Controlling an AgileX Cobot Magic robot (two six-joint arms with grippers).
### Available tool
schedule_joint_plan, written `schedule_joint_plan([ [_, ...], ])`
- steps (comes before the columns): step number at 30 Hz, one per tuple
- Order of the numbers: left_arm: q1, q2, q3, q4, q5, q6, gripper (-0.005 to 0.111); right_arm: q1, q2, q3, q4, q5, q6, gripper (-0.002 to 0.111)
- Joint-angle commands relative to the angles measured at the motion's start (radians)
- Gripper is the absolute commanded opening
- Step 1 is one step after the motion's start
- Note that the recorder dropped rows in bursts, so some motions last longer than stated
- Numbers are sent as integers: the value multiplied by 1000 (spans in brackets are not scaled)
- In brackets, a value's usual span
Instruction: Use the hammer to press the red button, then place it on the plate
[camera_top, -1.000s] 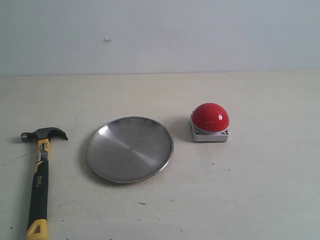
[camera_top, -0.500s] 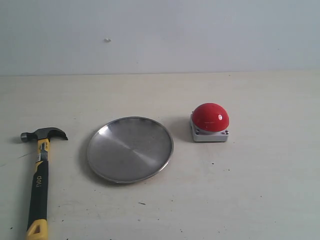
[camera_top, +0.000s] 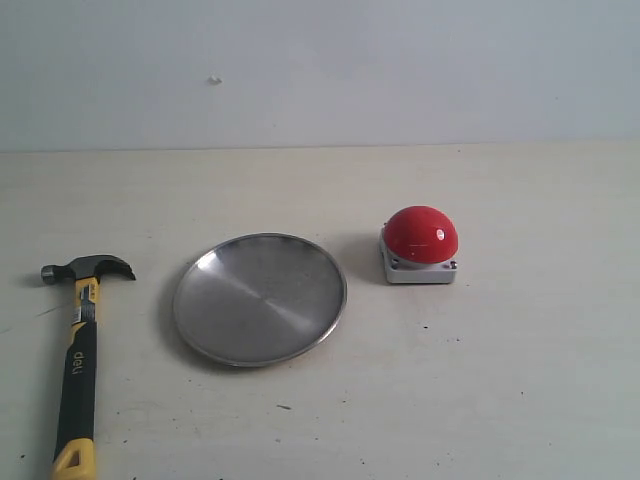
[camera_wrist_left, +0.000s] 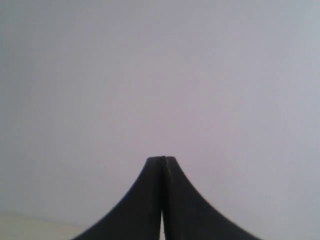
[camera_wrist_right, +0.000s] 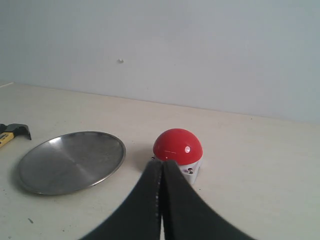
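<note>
Nearest the camera, the hammer (camera_top: 78, 350) lies flat on the table (camera_top: 500, 380) at the far left, its yellow end toward the front edge and its dark head pointing away. Neither gripper is touching it.

The left gripper (camera_wrist_left: 162, 159) has its 2 fingers pressed tight together with nothing between them. Its camera faces only pale wall and a sliver of table, so I can't tell how far the hammer is from it.

The right gripper (camera_wrist_right: 162, 162) is clamped closed too, and empty. In its view the hammer's head (camera_wrist_right: 15, 131) peeks in at the frame edge, well apart from the fingertips and beyond the plate (camera_wrist_right: 70, 161).

Moving back, the plate (camera_top: 260, 298) sits mid-table, just right of the hammer, with a clear gap between them.

Farther back and right, the red button (camera_top: 421, 235) stands on its grey base, apart from the plate and right in front of the right gripper's tips.
</note>
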Motion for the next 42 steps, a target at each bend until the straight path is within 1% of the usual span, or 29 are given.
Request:
schedule_joint_plan([
  [1, 3, 206, -103, 67, 150, -17, 0, -4, -5, 5, -3, -7, 0, 0],
  [4, 3, 322, -142, 131, 156, -56, 0, -4, -5, 5, -3, -7, 0, 0],
  [8, 3, 440, -162, 140, 156, -66, 0, -4, -5, 5, -3, -7, 0, 0],
  [11, 3, 532, -208, 181, 217, -66, 0, -4, -5, 5, -3, -7, 0, 0],
  [14, 1, 656, -312, 205, 406, -66, 0, -4, -5, 5, -3, -5, 0, 0],
  [15, -9, 750, -390, 205, 531, -63, 0, -4, -5, 5, -3, -5, 0, 0],
  [17, -36, 839, -465, 201, 675, -48, 0, -4, -5, 5, -3, -5, 0, 0],
  [18, -58, 885, -506, 188, 756, -11, 0, -4, -5, 5, -3, -5, 0, 0],
  [19, -80, 920, -548, 152, 818, 33, 0, -4, -5, 5, -3, -5, 0, 0],
  [21, -114, 1013, -631, 30, 954, 170, 0, -4, -5, 5, -3, -5, 0, 0],
  [22, -134, 1094, -702, -95, 1046, 249, 0, -4, -5, 5, -3, -5, 0, 0],
  [24, -156, 1193, -780, -209, 1136, 307, 0, -4, -5, 5, -3, -5, 0, 0],
  [25, -167, 1251, -812, -245, 1168, 309, 0, -4, -5, 5, -3, -5, 0, 0],
  [27, -174, 1338, -849, -311, 1197, 307, 0, -4, -5, 5, -3, -5, 0, 0],
  [28, -174, 1375, -859, -335, 1199, 307, 3, -4, -5, 5, -3, -5, 0, 0],
  [29, -174, 1406, -862, -343, 1197, 307, 9, -4, -5, 5, -3, -5, 0, 0],
  [32, -174, 1463, -865, -343, 1191, 307, 36, -4, -5, 5, -3, -5, 0, 0],
  [34, -174, 1477, -865, -343, 1149, 307, 48, -4, -5, 5, -3, -5, 0, 0],
  [35, -174, 1484, -865, -346, 1123, 307, 52, -4, -5, 5, -3, -5, 0, 0],
  [38, -174, 1494, -869, -350, 1069, 307, 52, -4, -5, 5, -3, -5, 0, 0],
  [42, -174, 1551, -906, -350, 1064, 303, 52, -4, -5, 5, -3, -5, 0, 0],
])
